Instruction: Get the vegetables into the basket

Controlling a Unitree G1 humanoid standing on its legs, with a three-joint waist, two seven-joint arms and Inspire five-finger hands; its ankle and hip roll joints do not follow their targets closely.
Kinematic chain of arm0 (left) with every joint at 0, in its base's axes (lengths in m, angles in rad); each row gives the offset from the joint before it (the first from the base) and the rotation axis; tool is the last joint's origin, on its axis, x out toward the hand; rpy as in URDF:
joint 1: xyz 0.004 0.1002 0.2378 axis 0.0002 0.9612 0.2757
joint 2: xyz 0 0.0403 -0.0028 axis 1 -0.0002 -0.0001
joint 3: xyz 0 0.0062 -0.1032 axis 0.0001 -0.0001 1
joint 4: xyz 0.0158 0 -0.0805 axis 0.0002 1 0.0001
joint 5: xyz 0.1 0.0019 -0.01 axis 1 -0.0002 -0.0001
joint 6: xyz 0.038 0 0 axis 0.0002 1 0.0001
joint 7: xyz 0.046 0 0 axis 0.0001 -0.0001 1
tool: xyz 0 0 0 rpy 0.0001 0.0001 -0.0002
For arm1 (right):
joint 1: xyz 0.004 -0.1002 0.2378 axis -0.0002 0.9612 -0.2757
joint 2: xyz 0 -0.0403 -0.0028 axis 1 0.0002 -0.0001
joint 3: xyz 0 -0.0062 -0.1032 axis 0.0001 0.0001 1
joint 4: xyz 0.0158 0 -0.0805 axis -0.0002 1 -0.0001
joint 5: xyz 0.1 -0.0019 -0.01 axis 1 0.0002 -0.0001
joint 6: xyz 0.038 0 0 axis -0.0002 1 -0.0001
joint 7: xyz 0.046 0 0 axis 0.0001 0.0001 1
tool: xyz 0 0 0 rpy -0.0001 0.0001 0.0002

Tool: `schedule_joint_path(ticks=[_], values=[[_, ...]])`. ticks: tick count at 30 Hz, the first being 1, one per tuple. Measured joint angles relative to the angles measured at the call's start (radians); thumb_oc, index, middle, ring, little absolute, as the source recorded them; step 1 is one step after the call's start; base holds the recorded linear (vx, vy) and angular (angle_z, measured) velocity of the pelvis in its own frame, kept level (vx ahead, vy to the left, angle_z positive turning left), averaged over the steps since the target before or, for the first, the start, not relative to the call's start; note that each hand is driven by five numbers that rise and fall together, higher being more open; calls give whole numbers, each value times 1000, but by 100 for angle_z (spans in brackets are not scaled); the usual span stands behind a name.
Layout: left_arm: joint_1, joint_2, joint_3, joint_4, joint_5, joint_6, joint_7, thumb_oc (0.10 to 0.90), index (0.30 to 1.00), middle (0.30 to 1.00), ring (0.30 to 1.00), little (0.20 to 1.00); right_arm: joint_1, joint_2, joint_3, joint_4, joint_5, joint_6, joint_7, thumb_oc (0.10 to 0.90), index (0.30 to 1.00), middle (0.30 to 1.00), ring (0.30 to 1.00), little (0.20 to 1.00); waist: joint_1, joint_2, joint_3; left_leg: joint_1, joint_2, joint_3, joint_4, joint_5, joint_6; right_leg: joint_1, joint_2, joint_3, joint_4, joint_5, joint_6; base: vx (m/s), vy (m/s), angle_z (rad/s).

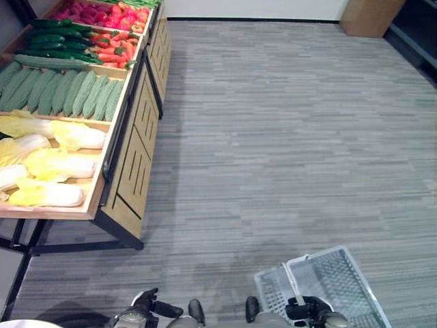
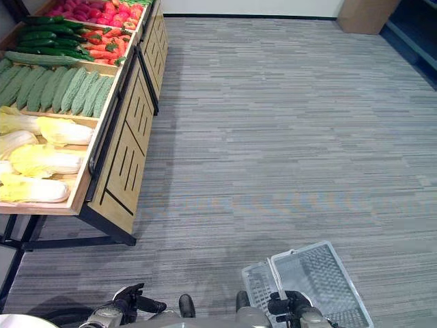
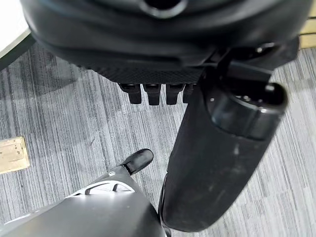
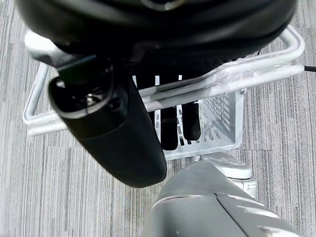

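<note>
Nearest of all, the right hand (image 4: 118, 133) has its fingers (image 4: 170, 126) curled round the paired grey handles (image 4: 232, 79) of the basket (image 1: 334, 283), thumb wrapped on the other side, so the pale mesh basket hangs in its grasp low over the grey plank floor (image 1: 287, 137). Beside the basket, the left hand (image 3: 217, 158) hangs free over the same floor, touching nothing; its fingers (image 3: 148, 94) are spread open in a short row and the thumb sticks out straight.

Well away from the basket, across a broad open stretch of floor, stands the wooden produce stand (image 1: 133, 157) on dark metal legs. Its raised rim faces the open floor. In the compartment closest to the basket lie pale yellow cabbages (image 1: 54, 164); beyond them bumpy green gourds (image 1: 65, 92), then dark cucumbers (image 1: 54, 41) beside red peppers and carrots (image 1: 116, 48), and pink-red vegetables (image 1: 102, 12) farthest off.
</note>
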Motion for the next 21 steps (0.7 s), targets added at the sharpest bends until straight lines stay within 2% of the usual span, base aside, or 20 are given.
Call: schedule_joint_path(ticks=[1, 4, 5, 7, 8, 10, 11, 12, 14, 16, 18, 20, 21], values=[[-14, 3, -3, 3, 1, 0, 0, 900, 1000, 1000, 1000, 1000, -24, -2, 0, -2, 0, -2, -1, 400, 300, 300, 300, 300, 2, 3, 19, 1, 19, 17, 0, -2, 8, -74, 9, 0, 125, -3, 6, 51, 183, -32], [-31, 3, -3, 10, 2, 0, 0, 900, 1000, 1000, 1000, 1000, -30, -6, 0, 4, 0, -2, -2, 400, 300, 300, 300, 300, -1, -1, 37, 2, 14, 15, 0, -8, 24, -136, -4, -6, 252, 0, 19, 38, 147, -13], [-44, 3, -9, 1, 2, -1, -1, 900, 1000, 1000, 1000, 1000, -42, -16, 1, 2, 0, -2, -3, 400, 300, 300, 300, 300, 0, 4, 66, 15, 10, 15, 0, -9, 42, -204, -11, -17, 386, 0, 23, 47, 76, -8], [-50, 3, -23, -7, 2, 0, 1, 900, 1000, 1000, 1000, 1000, -46, -26, -1, -12, 0, -4, -7, 400, 300, 300, 300, 300, -2, 7, 91, 22, -6, 14, 0, -14, 56, -270, -42, -27, 480, -43, 64, 81, 45, 5], [-42, 6, -23, -7, 2, 2, 3, 900, 1000, 1000, 1000, 1000, -28, -20, 1, -8, 0, 5, -7, 400, 300, 300, 300, 300, 0, 15, 96, 26, -18, 10, 0, -20, 64, -279, -41, -38, 428, -49, 72, 120, 33, 15], [-34, 3, -20, -4, -1, 2, 6, 900, 1000, 1000, 1000, 1000, -12, -19, -1, -6, 2, 6, -5, 400, 300, 300, 300, 300, 1, 16, 98, 27, -25, 6, 0, -25, 78, -260, -30, -61, 260, -45, 74, 102, -10, 10], [-29, 4, -20, -4, -2, 0, 8, 900, 1000, 1000, 1000, 1000, -6, -17, -1, -9, 4, 7, -6, 400, 300, 300, 300, 300, 1, 18, 101, 26, -29, 11, 1, -25, 87, -260, -23, -69, 176, -29, 70, 158, -62, -2], [-29, 3, -18, 9, 0, 0, 13, 900, 1000, 1000, 1000, 1000, 1, -15, -2, -9, 4, 7, -6, 400, 300, 300, 300, 300, 1, 20, 102, 27, -34, 17, 1, -35, 85, -255, -10, -74, 24, 0, 81, 132, -52, -8], [-28, 4, -13, 21, 0, 3, 16, 900, 1000, 1000, 1000, 1000, 7, -14, -2, -14, 4, 8, -5, 400, 300, 300, 300, 300, -2, 20, 102, 39, -39, 17, 5, -48, 79, -257, -1, -74, -83, 31, 76, 142, -53, -4], [-21, 2, -1, 24, 0, 3, 16, 900, 1000, 1000, 1000, 1000, 23, -13, -2, -16, 4, 8, -4, 400, 300, 300, 300, 300, -2, 19, 101, 62, -43, 14, 6, -50, 65, -256, -1, -78, -95, 53, 69, 167, -75, 15], [-8, 2, 0, 22, 0, 0, 16, 900, 1000, 1000, 1000, 1000, 59, -10, 0, -13, 3, 10, 2, 400, 300, 300, 300, 300, -2, 9, 91, 112, -50, -6, 6, -80, 30, -215, -4, -82, -93, 82, 53, 243, -131, 25], [-1, -8, 1, 24, 0, 1, 16, 900, 1000, 1000, 1000, 1000, 65, -12, 0, -10, 2, 15, 0, 400, 300, 300, 300, 300, -3, 24, 81, 136, -26, -18, 6, -105, 1, -199, 17, -86, -79, 152, 15, 269, -169, 21], [-2, -16, 1, 30, 0, 1, 15, 900, 1000, 1000, 1000, 1000, 66, -18, 3, -3, 1, 14, 4, 400, 300, 300, 300, 300, -7, 40, 63, 143, 5, -44, 6, -121, -26, -185, 45, -85, -81, 199, -27, 374, -242, 40]])
